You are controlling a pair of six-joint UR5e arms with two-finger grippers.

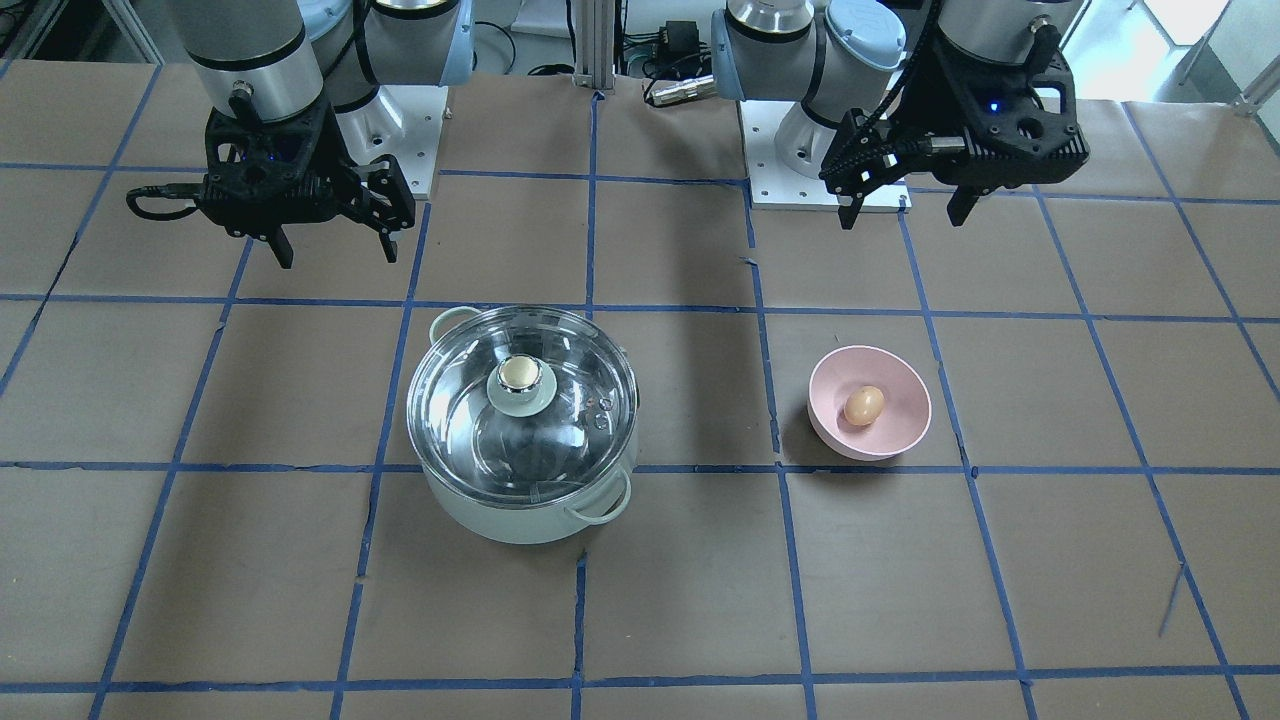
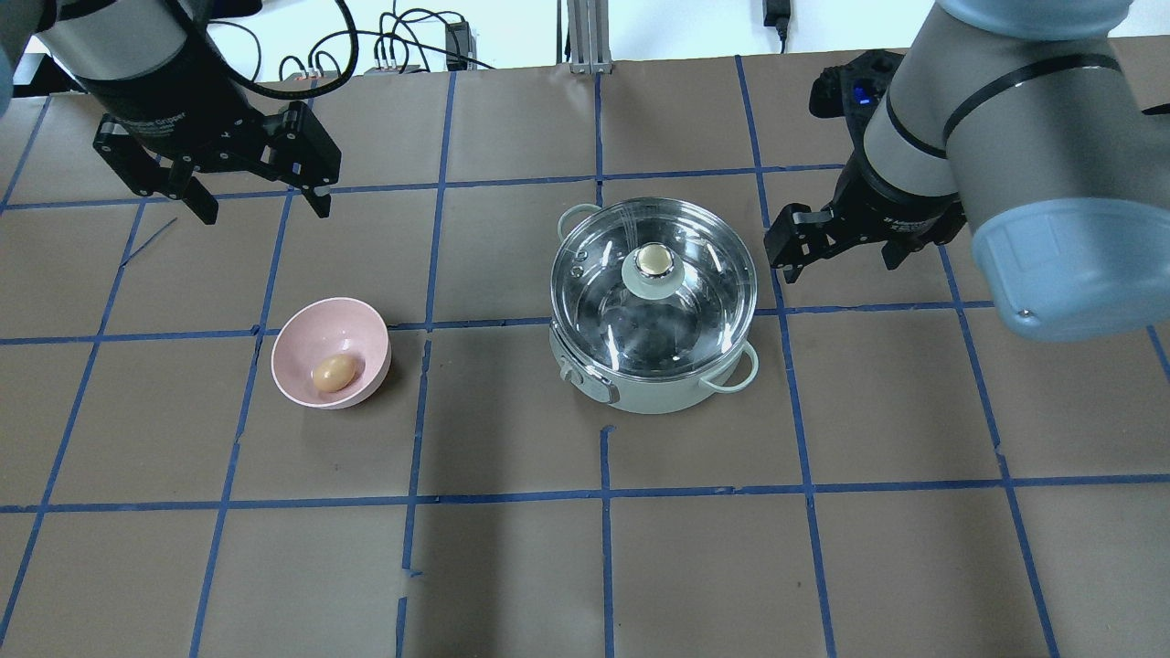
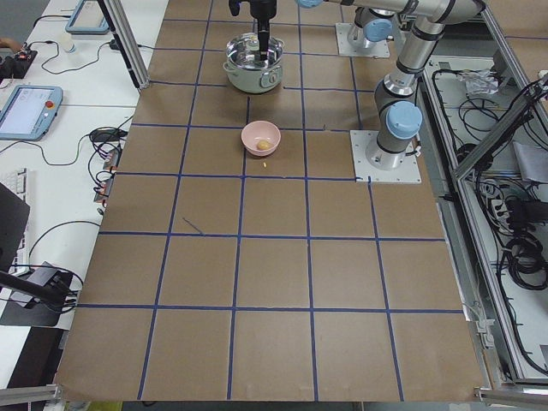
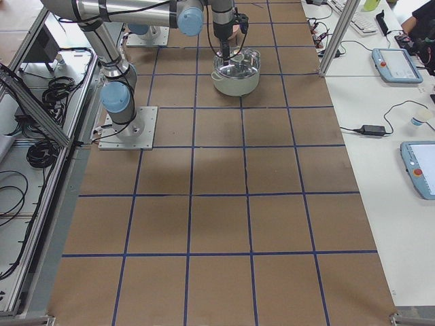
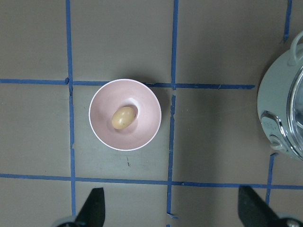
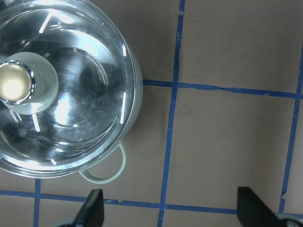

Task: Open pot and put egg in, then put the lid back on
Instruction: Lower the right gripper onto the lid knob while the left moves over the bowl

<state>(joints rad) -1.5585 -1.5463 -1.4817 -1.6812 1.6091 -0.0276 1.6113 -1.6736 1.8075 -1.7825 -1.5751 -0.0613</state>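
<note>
i see the lid (image 2: 678, 315) sitting on the pot (image 2: 660, 395) on the desk (image 2: 695, 548); the egg (image 2: 334, 373) lies in the pink bowl (image 2: 297, 340), well apart from the pot. my left claw (image 2: 265, 212) hangs spread wide and empty near the bowl; my right claw (image 2: 836, 263), equally wide and empty, hangs beside the pot.
</note>
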